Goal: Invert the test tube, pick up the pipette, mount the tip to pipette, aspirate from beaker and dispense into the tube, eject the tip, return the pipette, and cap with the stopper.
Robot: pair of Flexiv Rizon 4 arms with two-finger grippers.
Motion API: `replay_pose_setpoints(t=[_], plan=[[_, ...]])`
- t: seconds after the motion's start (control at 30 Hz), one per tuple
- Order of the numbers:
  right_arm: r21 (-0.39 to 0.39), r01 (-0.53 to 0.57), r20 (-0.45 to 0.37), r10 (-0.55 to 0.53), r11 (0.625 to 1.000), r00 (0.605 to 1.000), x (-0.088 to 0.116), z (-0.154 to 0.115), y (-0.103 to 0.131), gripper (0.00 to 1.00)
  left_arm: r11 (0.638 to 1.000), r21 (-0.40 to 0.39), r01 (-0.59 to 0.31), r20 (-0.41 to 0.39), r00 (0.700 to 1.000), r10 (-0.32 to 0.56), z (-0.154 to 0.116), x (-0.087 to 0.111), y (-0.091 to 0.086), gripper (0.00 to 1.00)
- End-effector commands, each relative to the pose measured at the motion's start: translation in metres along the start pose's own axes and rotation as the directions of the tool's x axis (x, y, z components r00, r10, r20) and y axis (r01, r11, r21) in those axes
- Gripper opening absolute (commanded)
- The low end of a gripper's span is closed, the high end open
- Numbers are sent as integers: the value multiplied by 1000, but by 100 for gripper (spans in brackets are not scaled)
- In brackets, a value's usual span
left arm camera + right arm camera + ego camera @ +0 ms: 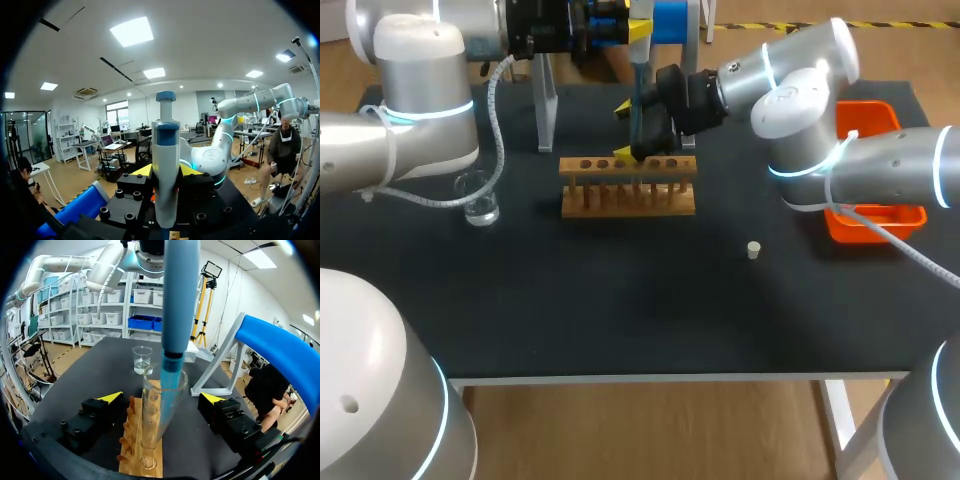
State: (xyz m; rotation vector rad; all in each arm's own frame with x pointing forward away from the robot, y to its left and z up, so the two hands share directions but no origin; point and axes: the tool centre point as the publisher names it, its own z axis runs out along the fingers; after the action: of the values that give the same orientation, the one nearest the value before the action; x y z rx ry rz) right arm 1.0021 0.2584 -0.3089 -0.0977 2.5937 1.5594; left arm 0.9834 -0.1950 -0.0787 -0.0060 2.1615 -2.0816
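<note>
Left tool [166, 172] is squeezed on the tall white and blue plastic pipette [165, 150] and holds it straight up and down. The pipette's thin lower end goes into the mouth of the clear glass test tube [159, 415], which stands in the light wooden rack [628, 198]. Right tool [161, 398] is wide, one finger on each side of the tube, not touching it.

I think this is the squirting step. Hold the pipette straight, keep its end inside the glass, and push the liquid out slowly.

On the black surface [620, 310] sit a small glass beaker [478, 197] with clear liquid, a little pale stopper [754, 250], an orange plastic tray [880, 225] and a blue-topped white stand [280, 352].
</note>
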Motion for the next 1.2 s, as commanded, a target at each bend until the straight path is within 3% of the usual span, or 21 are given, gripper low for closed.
replay_pose_setpoints(t=[0.03, 1.2], plan=[[2, 0, -2, 0, 1000, 1000, -1, 0, 0, 100, 1000, -10, 1, 2, 1000, -1, 1, 1, -4, 0], [2, 0, -2, 0, 1000, 1000, -1, 0, 0, 100, 999, -39, -10, 5, 1000, 10, 3, 0, -31, 0]])
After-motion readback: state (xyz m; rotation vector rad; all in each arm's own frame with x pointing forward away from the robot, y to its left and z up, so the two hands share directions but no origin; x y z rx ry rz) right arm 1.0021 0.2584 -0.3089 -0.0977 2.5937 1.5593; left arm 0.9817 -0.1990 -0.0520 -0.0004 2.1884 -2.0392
